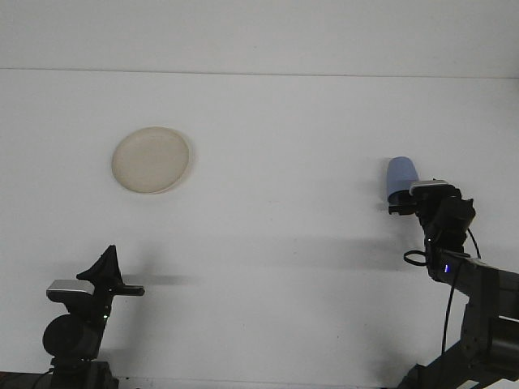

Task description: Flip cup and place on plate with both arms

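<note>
A white worktop (276, 267) carries a cream plate (151, 159) far left and a blue cup (401, 175) far right, well apart. The right end effector (403, 203) covers the cup's lower part; its grip cannot be told. The left end effector (106, 267) sits low, apparently pressed together.

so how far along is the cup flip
Early. Nothing is finished: the blue cup sits on the table's right side, far from the cream plate, which is empty. In hand: the right end effector is at the cup's near end, its grip unclear. The left end effector waits low at the near left. Left: grasp, flip, placing.
</note>
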Available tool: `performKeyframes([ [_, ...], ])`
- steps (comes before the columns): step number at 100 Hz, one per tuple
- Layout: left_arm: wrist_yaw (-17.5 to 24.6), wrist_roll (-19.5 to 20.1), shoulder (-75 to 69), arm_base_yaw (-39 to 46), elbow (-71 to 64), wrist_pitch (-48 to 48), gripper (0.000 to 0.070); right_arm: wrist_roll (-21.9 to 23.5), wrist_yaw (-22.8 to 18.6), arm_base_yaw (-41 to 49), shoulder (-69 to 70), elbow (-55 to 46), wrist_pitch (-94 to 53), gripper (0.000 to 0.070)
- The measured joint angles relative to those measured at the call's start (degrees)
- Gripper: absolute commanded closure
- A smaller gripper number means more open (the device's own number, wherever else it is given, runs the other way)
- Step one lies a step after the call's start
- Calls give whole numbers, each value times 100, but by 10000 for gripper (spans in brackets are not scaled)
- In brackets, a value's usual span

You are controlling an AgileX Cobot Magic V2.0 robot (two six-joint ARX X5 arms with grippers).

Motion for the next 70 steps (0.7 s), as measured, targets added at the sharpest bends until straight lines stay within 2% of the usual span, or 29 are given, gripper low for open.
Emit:
performKeyframes([
  [10, 0, 0, 0, 0, 0, 0, 687, -11, -136, 0, 0, 0, 2, 656],
  [14, 0, 0, 0, 0, 0, 0, 687, -11, -188, 0, 0, 0, 26, 699],
  [42, 0, 0, 0, 0, 0, 2, 687, 155, -280, 0, -4, 2, 107, 699],
  [63, 0, 0, 0, 0, 0, 2, 687, 579, -291, 2, -660, 2, -387, 698],
  [70, 0, 0, 0, 0, 0, 2, 687, 807, -422, 0, -1078, 2, -597, 699],
])
